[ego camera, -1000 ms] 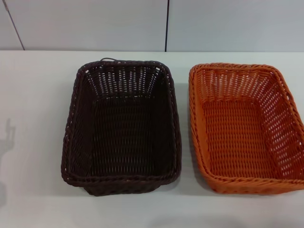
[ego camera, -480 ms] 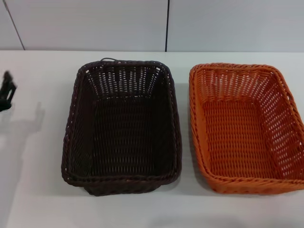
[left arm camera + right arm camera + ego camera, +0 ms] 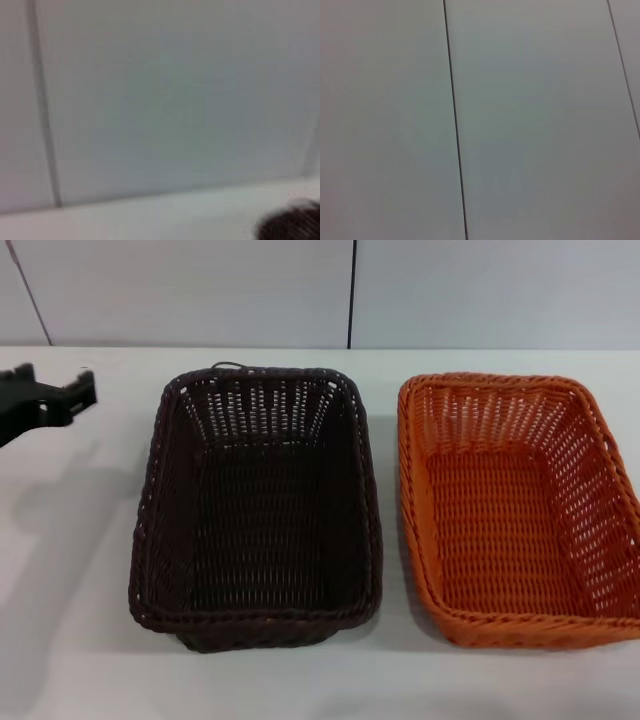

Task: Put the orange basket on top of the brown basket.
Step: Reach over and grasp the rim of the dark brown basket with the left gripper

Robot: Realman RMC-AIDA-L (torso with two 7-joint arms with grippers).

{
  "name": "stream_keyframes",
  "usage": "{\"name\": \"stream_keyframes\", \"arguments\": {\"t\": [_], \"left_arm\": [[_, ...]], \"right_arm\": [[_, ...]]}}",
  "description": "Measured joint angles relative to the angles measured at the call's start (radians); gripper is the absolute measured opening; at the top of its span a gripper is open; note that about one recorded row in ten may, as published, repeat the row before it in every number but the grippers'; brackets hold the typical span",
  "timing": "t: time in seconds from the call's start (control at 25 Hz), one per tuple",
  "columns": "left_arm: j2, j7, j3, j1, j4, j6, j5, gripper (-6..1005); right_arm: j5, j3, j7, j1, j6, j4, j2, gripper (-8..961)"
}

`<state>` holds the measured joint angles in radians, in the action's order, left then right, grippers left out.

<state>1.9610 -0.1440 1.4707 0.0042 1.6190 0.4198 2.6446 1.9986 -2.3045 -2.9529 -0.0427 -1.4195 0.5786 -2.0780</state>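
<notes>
In the head view the brown basket (image 3: 257, 508) stands empty on the white table, left of centre. The orange basket (image 3: 516, 508) stands empty beside it on the right, a narrow gap between them. My left gripper (image 3: 56, 380) reaches in from the left edge, above the table to the left of the brown basket's far corner, fingers apart and empty. A dark blurred patch in the left wrist view (image 3: 291, 224) may be the brown basket's rim. My right gripper is out of view, and the right wrist view shows only wall panels.
The white table (image 3: 80, 620) ends at a pale panelled wall (image 3: 350, 290) just behind the baskets. The orange basket reaches the right edge of the head view.
My left gripper has come into view from the left edge and moved right and up toward the brown basket. Both baskets have stayed still.
</notes>
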Motion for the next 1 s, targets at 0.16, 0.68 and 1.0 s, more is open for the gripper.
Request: {"name": "stream_keyframes", "arguments": {"t": [0.16, 0.68, 1.0], "left_arm": [[0.107, -0.121, 0.108, -0.039, 0.205, 0.470, 0.011, 696], [0.105, -0.022, 0.026, -0.149, 0.108, 0.589, 0.050, 698], [0.106, 0.019, 0.015, -0.185, 0.039, 0.581, 0.101, 697]], "right_arm": [[0.000, 0.001, 0.000, -0.017, 0.004, -0.012, 0.003, 710], [0.000, 0.002, 0.000, -0.031, 0.015, -0.054, 0.005, 709], [0.000, 0.004, 0.000, -0.034, 0.016, -0.060, 0.007, 710]]}}
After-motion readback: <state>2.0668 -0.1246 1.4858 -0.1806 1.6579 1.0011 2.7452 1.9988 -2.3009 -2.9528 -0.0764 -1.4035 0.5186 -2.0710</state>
